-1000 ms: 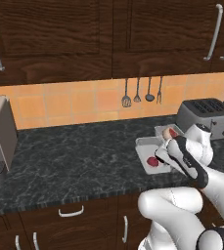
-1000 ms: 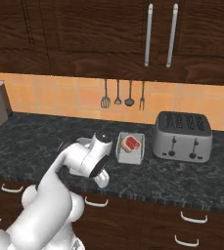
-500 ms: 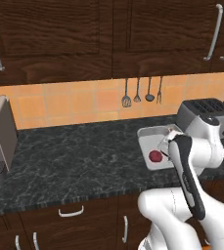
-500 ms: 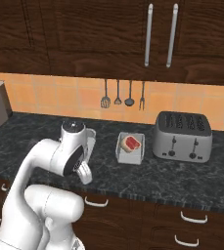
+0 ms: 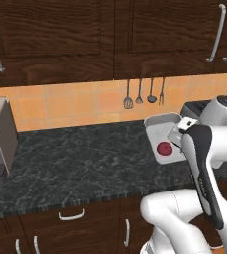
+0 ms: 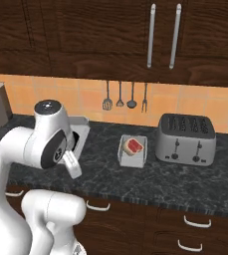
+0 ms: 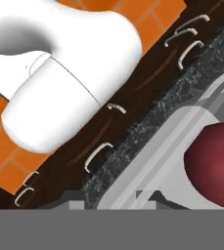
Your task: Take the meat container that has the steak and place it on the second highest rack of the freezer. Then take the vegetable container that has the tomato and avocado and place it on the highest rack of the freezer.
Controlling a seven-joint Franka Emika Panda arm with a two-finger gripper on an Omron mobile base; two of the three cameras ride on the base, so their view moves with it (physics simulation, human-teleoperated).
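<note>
One grey container is sitting on the dark speckled worktop, and another is held above it in the hand. One container, seen in the right base view, is lying just left of the silver toaster and is holding the steak, its red cut face turned up. The other container is holding the tomato, a dark-red ball lying toward its near edge; the white arm is crossing in front of its right side, so I cannot tell where the avocado is. The hand camera is looking close onto the tomato and the tray wall. Whether the hand's fingers are apart or together, I cannot tell. Four utensils are hanging on the orange tile wall.
</note>
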